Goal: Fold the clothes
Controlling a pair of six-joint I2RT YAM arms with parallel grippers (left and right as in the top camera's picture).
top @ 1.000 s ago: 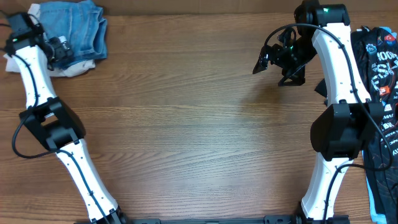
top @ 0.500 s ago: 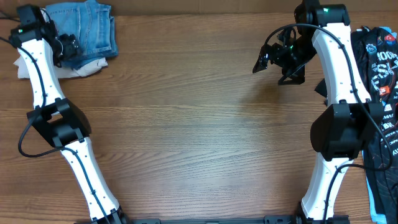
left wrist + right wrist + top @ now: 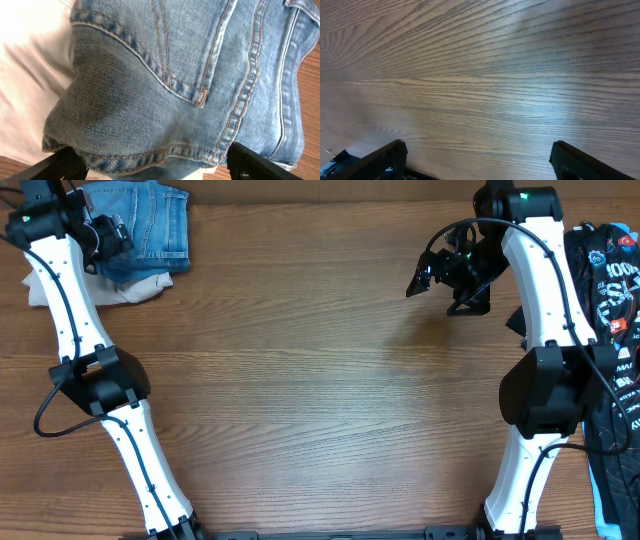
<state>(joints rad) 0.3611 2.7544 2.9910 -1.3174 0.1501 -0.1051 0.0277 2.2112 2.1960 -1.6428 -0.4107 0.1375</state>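
L gripper (image 3: 160, 164) sits over the folded jeans (image 3: 150, 220) at the far-left corner of the table (image 3: 300, 400), fingers spread wide, nothing pinched; can't tell if the tips touch denim. Jeans lie on beige trousers (image 3: 140, 288), pocket stitching up. R gripper (image 3: 440, 292) is far right over bare wood, fingers spread wide, empty. Black printed tee (image 3: 612, 290) runs along the right edge beside my R arm, w/ a pale-blue garment (image 3: 600, 500) showing near right.

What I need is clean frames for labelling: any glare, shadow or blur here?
Overhead: even light, sharp. Left wrist: light-blue denim jeans crisp, with a dark shadow patch lower left; pale whitish cloth washed out. Right wrist: pale glare across brown wooden table.
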